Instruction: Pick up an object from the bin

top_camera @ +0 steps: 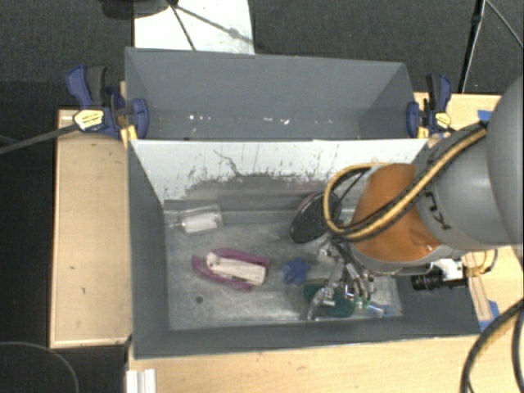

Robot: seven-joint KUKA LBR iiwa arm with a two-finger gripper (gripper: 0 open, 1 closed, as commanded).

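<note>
My gripper (344,280) reaches down into the front right part of the bin, under the arm's orange cover. Its tip is low over a dark green and teal thing (331,305) that lies by the front wall, partly hidden by the gripper. A small blue piece (295,270) lies just to the gripper's left. A black rounded thing (309,218) sits behind it, its right part covered by the arm.
A purple and white oblong thing (232,268) lies on the floor left of centre. A clear plastic piece (197,219) rests near the back left. The arm and its cables hang over the bin's right side.
</note>
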